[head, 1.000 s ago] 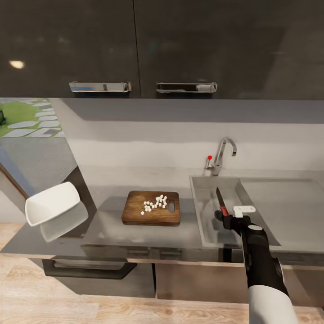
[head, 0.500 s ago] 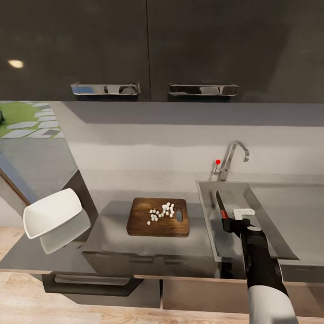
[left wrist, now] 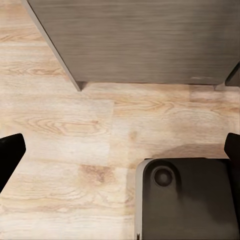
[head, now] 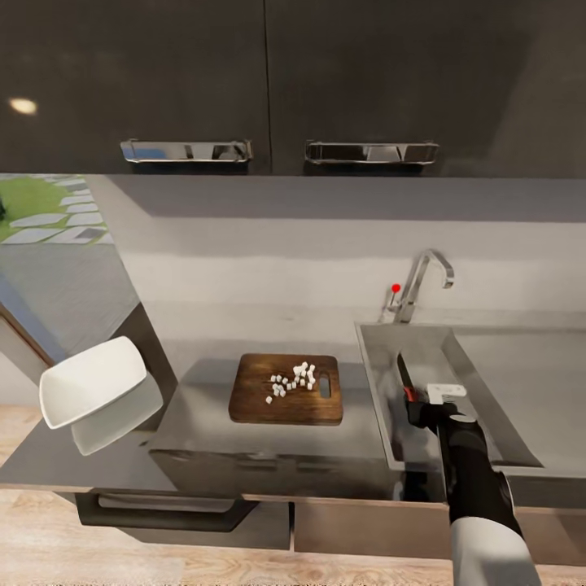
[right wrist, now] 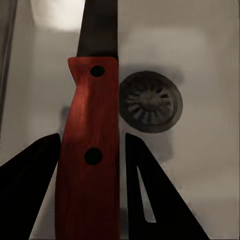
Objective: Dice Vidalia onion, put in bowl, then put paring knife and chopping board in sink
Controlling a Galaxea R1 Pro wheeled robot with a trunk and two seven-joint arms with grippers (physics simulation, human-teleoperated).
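Grey worktop: long and flat, under dark cupboards with shiny bar handles.
Sink: a grey basin set in the worktop, to the right of the board. A bent tap with a red tip stands behind it. A round drain sits in its floor.
Board: brown wood, flat on the worktop just beside the sink, slot end toward the sink.
Bowl: white and square, tilted, at the far left end of the worktop.
Right gripper: over the sink, closed tight on the knife handle.
Left gripper: over a wood floor, black fingers spread wide, holding nothing.
Knife: red-brown handle in the right gripper, dark blade pointing away, above the basin near the drain.
Onion bits: small white cubes in a loose heap on the board, near the slot.
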